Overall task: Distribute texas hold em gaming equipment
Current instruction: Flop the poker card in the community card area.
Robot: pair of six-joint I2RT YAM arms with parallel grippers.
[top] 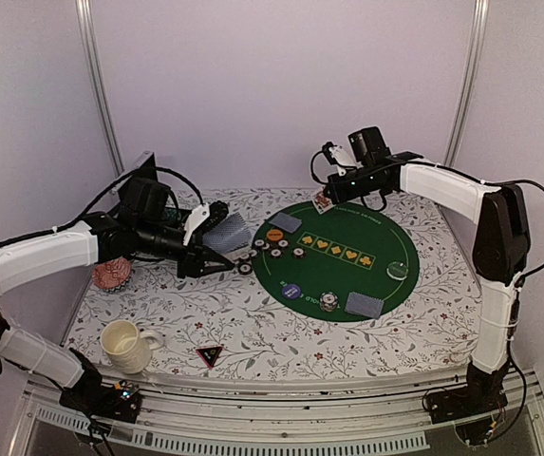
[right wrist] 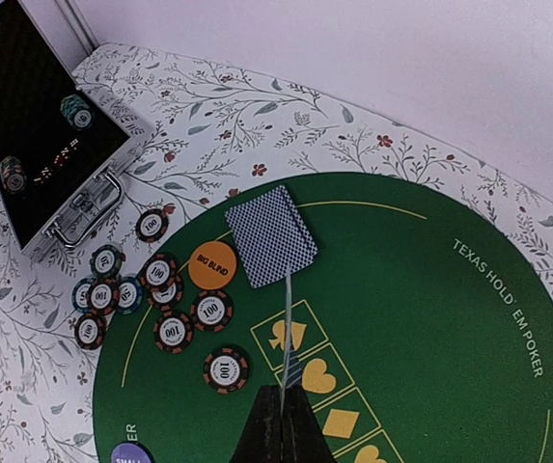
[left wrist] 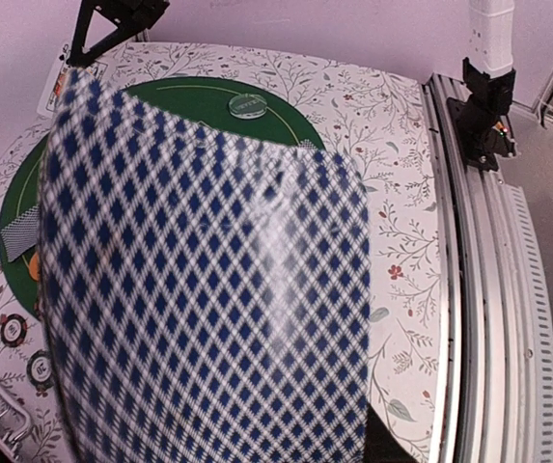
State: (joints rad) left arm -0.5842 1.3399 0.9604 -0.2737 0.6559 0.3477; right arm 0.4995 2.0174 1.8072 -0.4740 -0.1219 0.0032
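My left gripper (top: 216, 251) hangs over the table left of the green mat (top: 390, 237), shut on a stack of blue-backed playing cards (top: 229, 233). Their diamond-patterned back (left wrist: 208, 289) fills the left wrist view and hides the fingers. At the mat's far edge my right gripper (right wrist: 283, 391) is shut on a single card (right wrist: 287, 323), seen edge-on above the suit boxes. A card pile (right wrist: 271, 234) lies beside the orange big blind button (right wrist: 212, 264). Several chips (right wrist: 173, 331) spread over the mat's left rim. The blue small blind button (top: 292, 291) and another card pile (top: 365, 304) lie near the front.
An open metal case (right wrist: 35, 135) with chips stands off the mat's far left. A cream mug (top: 124, 344) and a black triangular marker (top: 209, 355) sit near the front edge, a pink dish (top: 112, 274) at the left. A clear disc (top: 398, 270) lies on the mat's right.
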